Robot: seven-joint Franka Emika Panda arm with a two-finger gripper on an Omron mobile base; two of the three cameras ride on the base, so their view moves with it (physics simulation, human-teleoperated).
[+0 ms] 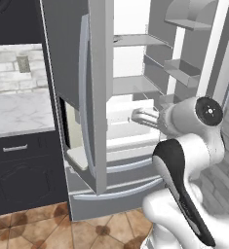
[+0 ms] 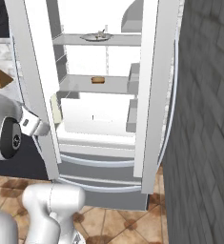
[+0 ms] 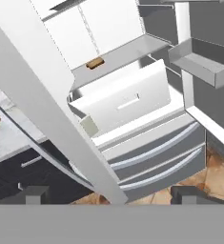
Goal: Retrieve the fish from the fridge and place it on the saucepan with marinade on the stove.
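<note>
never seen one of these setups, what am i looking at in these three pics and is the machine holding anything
This is a white robot arm on a driving base, facing an open steel fridge in a rendered kitchen. Two pictures come from cameras on the base, one behind the arm to its left, one to its right. The third comes from a camera on the hand, looking along the gripper; its two dark finger tips stand wide apart with nothing between them, so nothing is held. Inside the fridge, the upper shelf carries a pale silvery thing, possibly the fish, too small to tell. The shelf below holds a small brown item, above a white drawer.
</note>
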